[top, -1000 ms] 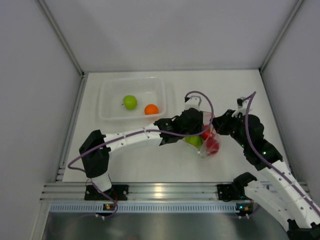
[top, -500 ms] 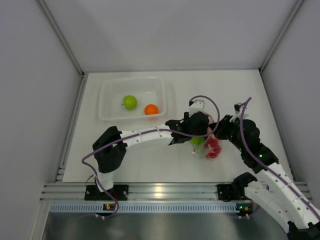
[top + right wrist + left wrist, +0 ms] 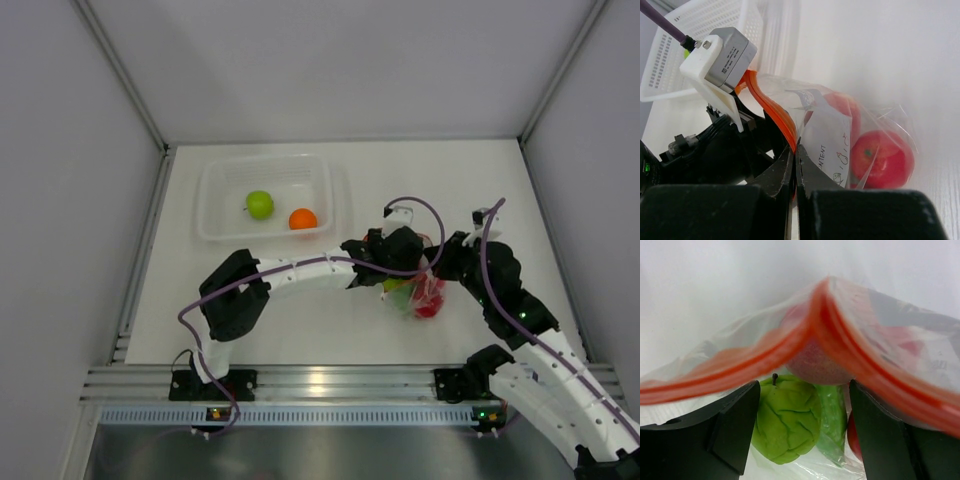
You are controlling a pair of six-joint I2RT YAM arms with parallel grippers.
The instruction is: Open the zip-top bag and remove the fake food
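**Top view, left to right.** A clear rigid tub (image 3: pixel 212 215) on the white table (image 3: pixel 300 320) holds two pieces of the fake food (image 3: pixel 302 219) — one lime green, one orange. Right of centre lies the zip-top bag (image 3: pixel 425 295), between the two grippers and well apart from the tub.

**Wrist views.**
- The left gripper (image 3: pixel 804 385) stands at the bag's mouth, fingers (image 3: pixel 732 432) spread wide and closing on nothing.
- Between the fingers shows a wrinkled green fruit (image 3: pixel 787 422) with a dark stem, with a smooth green piece just to its right and a pink-red ball (image 3: pixel 815 367) above it.
- The orange-red zipper strip (image 3: pixel 820 315) arches over them like a tent.
- The bag is thin, floppy, transparent film bearing a white printed label (image 3: pixel 827 145).
- Its mouth is lifted at the far end, and its long axis runs toward the near edge.
- Glossy red balls (image 3: pixel 882 160) rest inside the bag.
- The right gripper (image 3: pixel 795 150) is pressed together on the strip.
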